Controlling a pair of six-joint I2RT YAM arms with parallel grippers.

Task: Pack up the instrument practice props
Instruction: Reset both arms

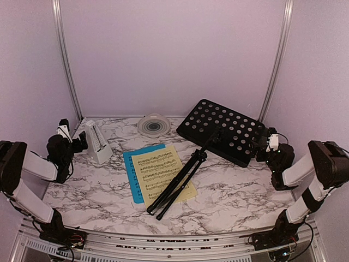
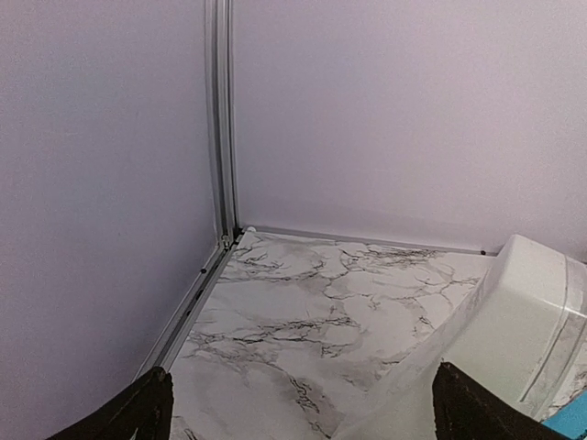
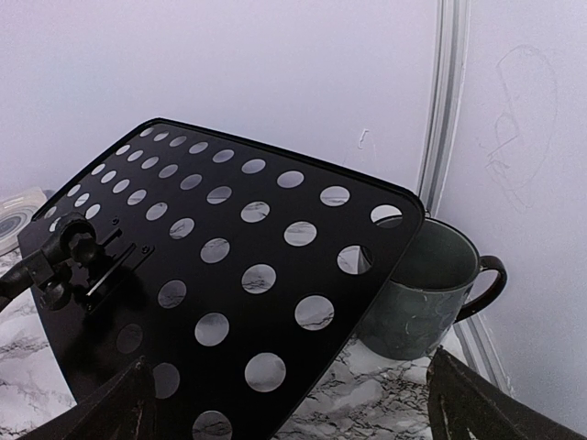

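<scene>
Left hand: your left hand (image 2: 298,414) stood wide open and empty, just beside the metronome (image 2: 527,330).
Right hand: your right hand (image 3: 293,408) was equally spread, holding nothing, facing the music stand (image 3: 229,266).
Risk: lifting the stand could knock the mug (image 3: 422,298) just behind it, or drag the tripod legs (image 1: 177,185) over the pages (image 1: 163,172).
Room: walls crowded both corners; free counter (image 1: 234,191) lay front-left and front-right.
</scene>
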